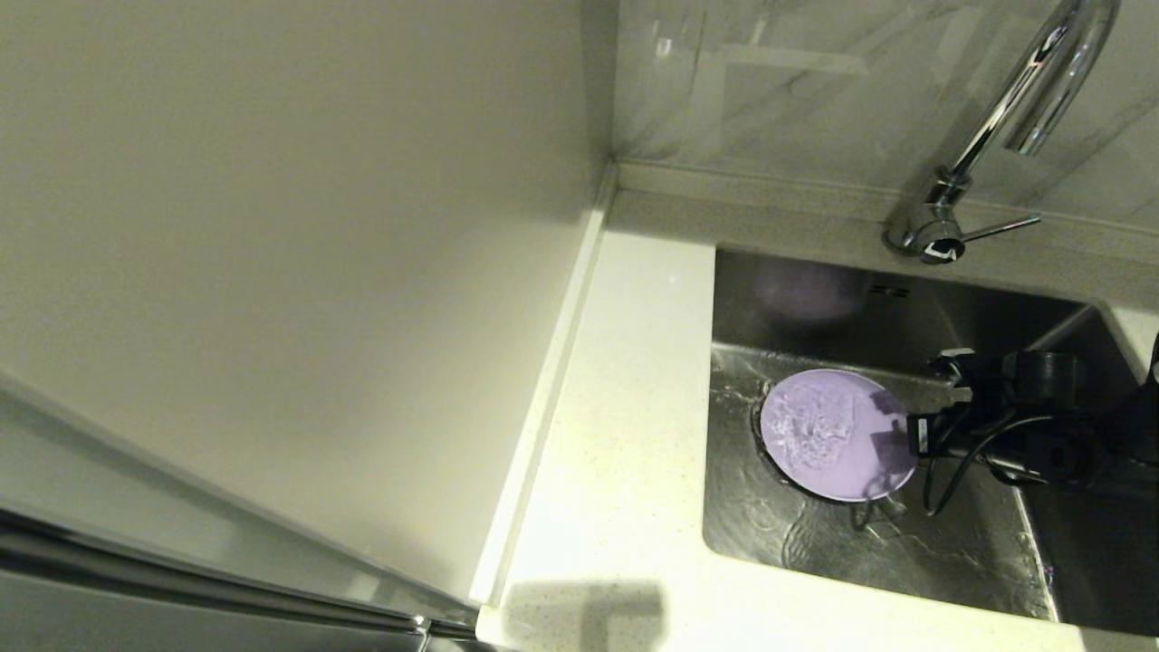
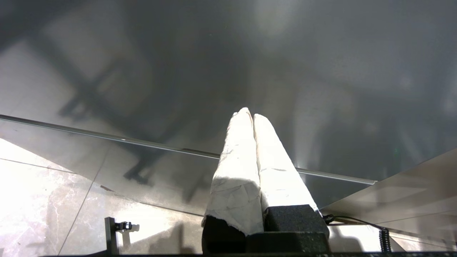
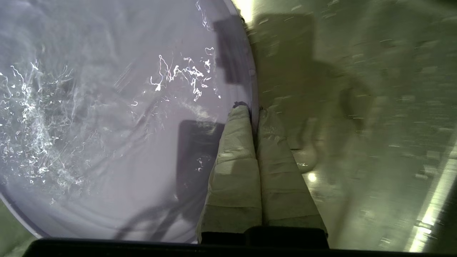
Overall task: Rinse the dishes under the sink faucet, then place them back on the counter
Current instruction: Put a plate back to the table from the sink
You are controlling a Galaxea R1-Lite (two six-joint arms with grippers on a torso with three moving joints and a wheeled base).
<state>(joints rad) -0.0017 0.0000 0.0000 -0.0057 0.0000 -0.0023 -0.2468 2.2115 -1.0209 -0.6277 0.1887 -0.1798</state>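
Note:
In the head view the lilac plate (image 1: 828,435) hangs tilted over the floor of the steel sink (image 1: 905,552), and water froths on its face. My right gripper (image 1: 913,435) is shut on the plate's right rim. The right wrist view shows the rim of the wet plate (image 3: 107,125) pinched between the taped fingertips of the right gripper (image 3: 254,109). The chrome faucet (image 1: 996,118) arches over the back right of the basin. The pink bowl and the blue-grey bowl are out of view. My left gripper (image 2: 252,115) is shut on nothing, parked away from the sink.
White speckled counter (image 1: 625,407) runs along the sink's left side, with a raised lip against the beige wall panel (image 1: 299,254). The faucet lever (image 1: 1000,228) points right. Rippled water covers the sink floor. Overflow slots (image 1: 890,291) mark the sink's back wall.

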